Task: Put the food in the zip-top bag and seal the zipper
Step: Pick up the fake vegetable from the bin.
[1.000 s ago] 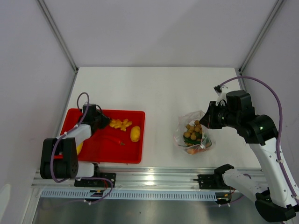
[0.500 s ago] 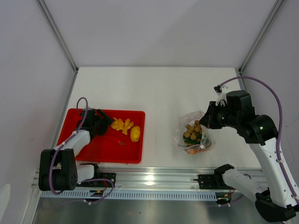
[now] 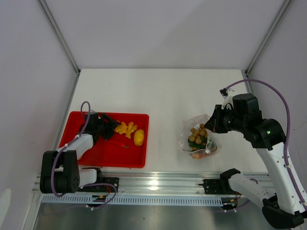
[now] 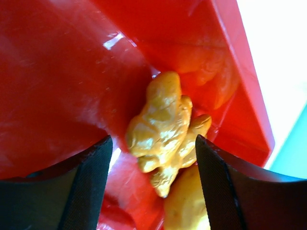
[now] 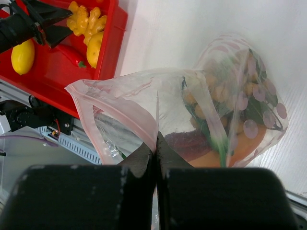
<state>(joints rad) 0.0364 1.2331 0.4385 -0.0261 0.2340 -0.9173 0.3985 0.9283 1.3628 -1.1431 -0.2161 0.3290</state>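
Observation:
The clear zip-top bag [image 3: 199, 136] lies at the table's right and holds small tan balls [image 3: 197, 134], green stalks and an orange-brown wedge [image 3: 199, 154]. My right gripper [image 3: 211, 125] is shut on the bag's mouth edge [image 5: 157, 143] and holds it up, so the pink zipper [image 5: 115, 103] gapes open. My left gripper [image 3: 111, 123] is open low in the red tray [image 3: 103, 151], its fingers [image 4: 91, 187] on either side of a knobby yellow food piece [image 4: 160, 124]. A smooth yellow oval [image 4: 187, 206] lies against that piece.
The tray also holds a red chili [image 3: 117, 143] and, in the right wrist view, a yellow lemon [image 5: 23, 56] beside the left arm. The tray's back wall [image 4: 240, 81] is close behind the knobby piece. Metal rail [image 3: 153, 184] runs along the near edge.
My left gripper has moved a little and now reaches the knobby yellow piece, its jaws open. The right arm and the bag have not moved.

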